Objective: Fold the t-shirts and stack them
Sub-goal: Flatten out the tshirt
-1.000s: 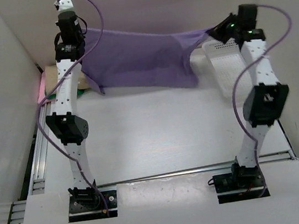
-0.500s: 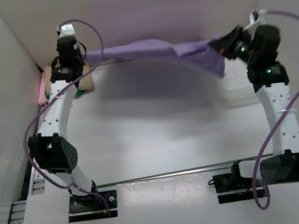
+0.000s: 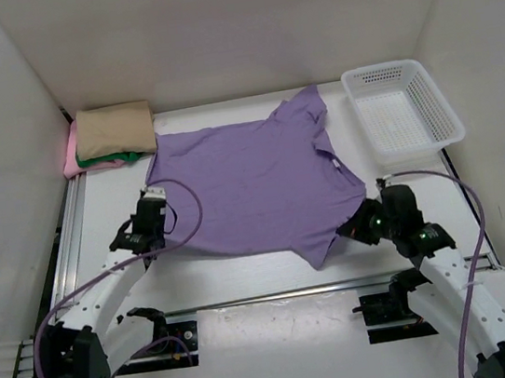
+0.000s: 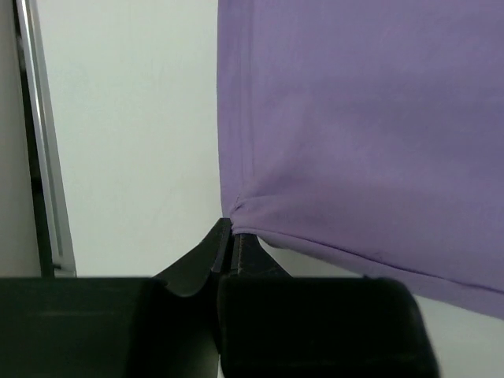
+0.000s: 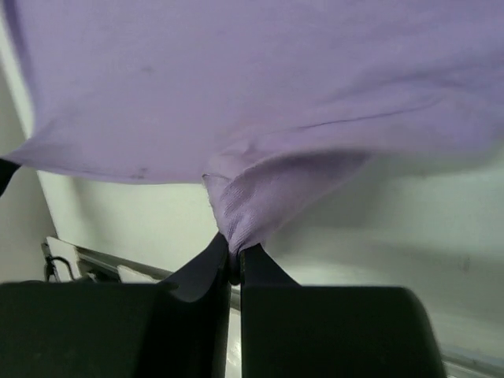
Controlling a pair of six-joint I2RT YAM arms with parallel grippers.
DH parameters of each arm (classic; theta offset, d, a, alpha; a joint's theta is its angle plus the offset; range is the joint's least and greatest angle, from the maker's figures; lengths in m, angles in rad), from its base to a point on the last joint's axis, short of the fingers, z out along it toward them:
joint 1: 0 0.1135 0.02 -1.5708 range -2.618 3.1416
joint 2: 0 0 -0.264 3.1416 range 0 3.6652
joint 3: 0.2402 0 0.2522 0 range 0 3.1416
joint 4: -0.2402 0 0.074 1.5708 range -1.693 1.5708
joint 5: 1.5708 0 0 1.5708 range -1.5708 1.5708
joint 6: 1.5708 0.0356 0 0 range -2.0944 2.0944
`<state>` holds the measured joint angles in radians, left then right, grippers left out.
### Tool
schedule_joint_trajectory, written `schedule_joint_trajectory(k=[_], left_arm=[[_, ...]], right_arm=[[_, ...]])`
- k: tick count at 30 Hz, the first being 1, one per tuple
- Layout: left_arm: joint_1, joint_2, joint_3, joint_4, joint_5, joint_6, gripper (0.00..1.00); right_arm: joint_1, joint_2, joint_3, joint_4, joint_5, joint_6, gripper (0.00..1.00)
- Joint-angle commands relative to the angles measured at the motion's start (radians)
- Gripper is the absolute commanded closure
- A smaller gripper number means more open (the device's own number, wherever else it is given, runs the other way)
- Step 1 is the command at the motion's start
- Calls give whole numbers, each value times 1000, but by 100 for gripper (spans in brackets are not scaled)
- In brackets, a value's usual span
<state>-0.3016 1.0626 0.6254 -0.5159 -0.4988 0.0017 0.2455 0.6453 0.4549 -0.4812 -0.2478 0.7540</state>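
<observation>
Shirt number four lies flat, folds not yet made

Both arms reach low and forward from their bases, with the elbows high above the table (image 3: 247, 284) and the wrists close to the surface. The left gripper (image 3: 150, 224) is clenched on the near left corner of the purple shirt (image 3: 252, 184). Its wrist view shows the cloth gathered into a small pucker between the tips. The right gripper (image 3: 356, 229) is also clamped tight, on a bunched fold at the near right end of the shirt, by the sleeve.

Between the two grippers the shirt is spread open on the middle of the table, nearly smooth, with one sleeve pointing to the far side.

At the far left corner sits a stack (image 3: 113, 133) of folded shirts: tan on top, green under it, pink at the bottom. The basket (image 3: 448, 119) at the far right looks empty.

So I judge that three shirts are done. The purple one needs folding and then goes on the stack.
</observation>
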Motion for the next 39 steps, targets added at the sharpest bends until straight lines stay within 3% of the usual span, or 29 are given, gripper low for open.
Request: schedule_joint_trajectory(k=[1, 4, 13, 24, 34, 39], left_arm=[[41, -59, -91, -54, -44, -2, 90], [41, -105, -160, -87, -35, -2, 90], [50, -133, -130, -269, 57, -2, 90], [59, -228, -139, -446, 82, -2, 90], [59, -248, -92, -530, 111, -2, 90], [59, -172, -79, -458, 192, -2, 90]], right_arm=[[58, -38, -91, -8, 64, 102, 100], [97, -38, -101, -36, 122, 114, 100], [110, 19, 7, -120, 173, 73, 100], [110, -116, -62, -272, 151, 119, 100], [110, -159, 40, -388, 232, 108, 100], [110, -110, 41, -294, 242, 96, 100]])
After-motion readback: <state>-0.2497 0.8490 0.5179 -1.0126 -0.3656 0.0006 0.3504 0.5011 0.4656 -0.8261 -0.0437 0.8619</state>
